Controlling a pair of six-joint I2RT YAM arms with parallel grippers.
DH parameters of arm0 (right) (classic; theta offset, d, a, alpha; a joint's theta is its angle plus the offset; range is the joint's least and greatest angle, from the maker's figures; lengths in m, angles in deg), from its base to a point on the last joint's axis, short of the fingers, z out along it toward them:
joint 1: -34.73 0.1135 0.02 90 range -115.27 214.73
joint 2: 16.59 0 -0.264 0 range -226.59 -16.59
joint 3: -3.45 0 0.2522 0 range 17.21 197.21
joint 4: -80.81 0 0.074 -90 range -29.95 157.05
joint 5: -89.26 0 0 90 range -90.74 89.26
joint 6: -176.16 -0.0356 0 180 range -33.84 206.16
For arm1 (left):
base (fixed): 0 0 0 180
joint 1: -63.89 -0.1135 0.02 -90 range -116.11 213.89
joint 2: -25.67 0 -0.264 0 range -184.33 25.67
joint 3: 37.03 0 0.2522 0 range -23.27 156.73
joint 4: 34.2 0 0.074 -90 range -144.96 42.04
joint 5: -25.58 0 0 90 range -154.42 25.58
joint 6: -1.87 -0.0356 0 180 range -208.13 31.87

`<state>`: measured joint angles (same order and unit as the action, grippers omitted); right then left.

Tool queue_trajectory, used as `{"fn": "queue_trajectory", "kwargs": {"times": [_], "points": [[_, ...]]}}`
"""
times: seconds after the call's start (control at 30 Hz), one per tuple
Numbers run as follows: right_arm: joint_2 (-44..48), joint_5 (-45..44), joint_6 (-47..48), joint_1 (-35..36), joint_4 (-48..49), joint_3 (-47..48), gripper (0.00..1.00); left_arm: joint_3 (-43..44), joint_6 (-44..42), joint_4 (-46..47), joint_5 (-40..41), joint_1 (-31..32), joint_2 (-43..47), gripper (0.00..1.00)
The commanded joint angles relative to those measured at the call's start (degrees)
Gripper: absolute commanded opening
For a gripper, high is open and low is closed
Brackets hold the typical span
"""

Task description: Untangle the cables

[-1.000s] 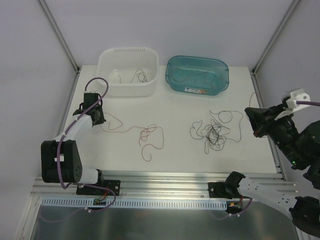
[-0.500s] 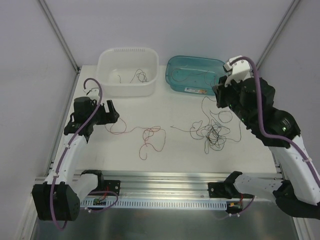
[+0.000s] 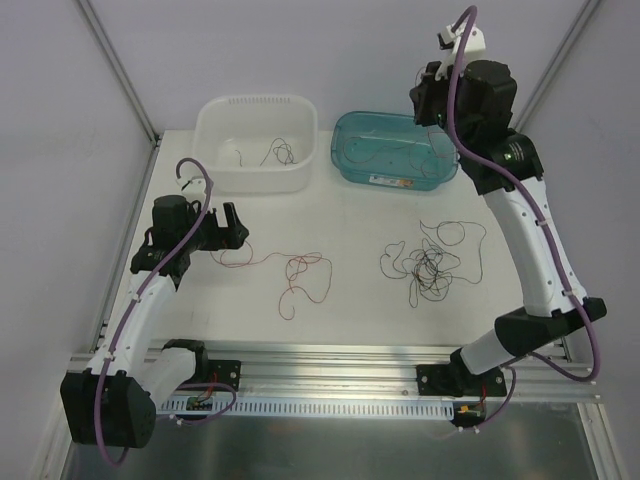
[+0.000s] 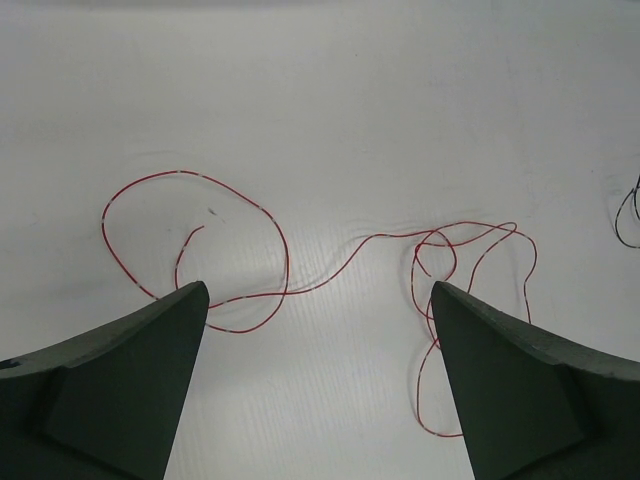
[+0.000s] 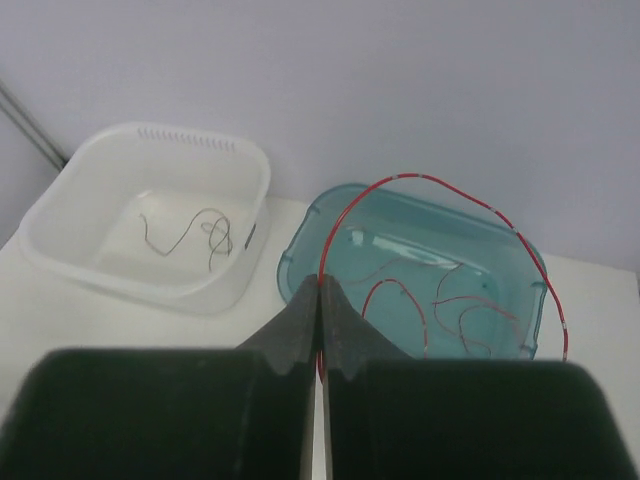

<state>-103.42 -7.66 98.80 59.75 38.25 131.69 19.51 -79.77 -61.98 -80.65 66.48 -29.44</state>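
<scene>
We let one red cable [image 4: 180, 172] go from our open left tool [image 4: 320, 300] on the table's [image 3: 350, 225] left half, and our right tool [image 5: 320, 290] pinches a second red cable [image 5: 450, 185], pulled free.

1. Overhead view: bright, even, diffuse light; table [image 3: 350, 300] nearly white, shadows faint and soft.
2. Metal sheet [image 3: 330, 450] at bottom edge: dull grey sheen, softly reflective.
3. Left wrist view: sharp; red cable [image 4: 180, 172] crisp with thin soft shadow; left fingers [image 4: 110, 400] dark, underexposed.
4. Right wrist view: dimmer, hazy; right fingers [image 5: 290, 330] blurred up close; red loop [image 5: 410, 177] readable against soft teal bin [image 5: 400, 215].
</scene>
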Motion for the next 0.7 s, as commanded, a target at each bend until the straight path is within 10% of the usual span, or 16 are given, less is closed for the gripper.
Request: {"fn": "queue_trajectory", "kwargs": {"times": [0.0,0.67], "points": [[-2.37,3.13,-0.43,-3.47,12.24,3.03,0.01,-0.07,0.43,1.72,-0.74,0.05,-0.17,0.97],[-32.17,4.81,-5.86,-9.28,25.63,9.81,0.02,-0.33,-0.18,1.72,-0.74,0.13,-0.87,0.99]]}}
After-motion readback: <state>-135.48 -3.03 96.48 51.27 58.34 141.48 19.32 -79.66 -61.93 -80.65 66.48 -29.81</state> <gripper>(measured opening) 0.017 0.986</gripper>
